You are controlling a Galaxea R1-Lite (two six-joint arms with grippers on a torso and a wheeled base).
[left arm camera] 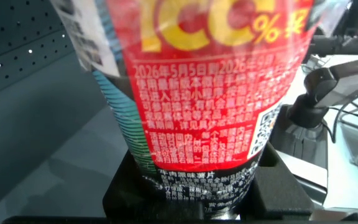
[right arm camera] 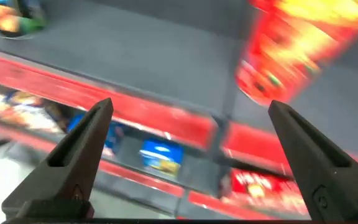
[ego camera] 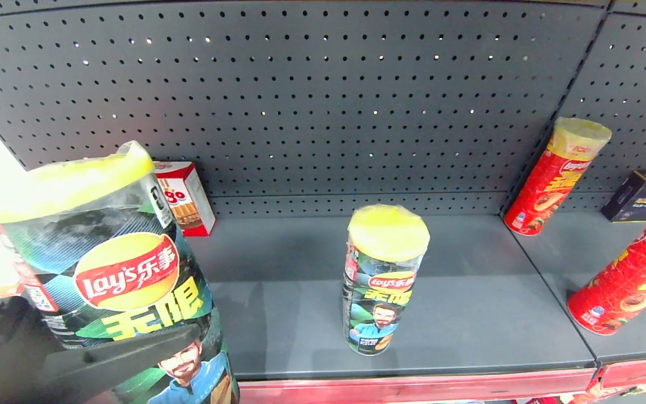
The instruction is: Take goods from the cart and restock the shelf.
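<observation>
A green chip can sits upright in the left pincer, clamped near its base, at the left front of the shelf. A matching can stands mid-shelf. The right pincer gapes wide, holding nothing, near a red can.

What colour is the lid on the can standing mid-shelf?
Yellow lid on the can; clearest in the head view.

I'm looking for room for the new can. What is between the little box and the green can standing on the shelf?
Nothing: the head view shows bare shelf between the box and the standing can.
</observation>
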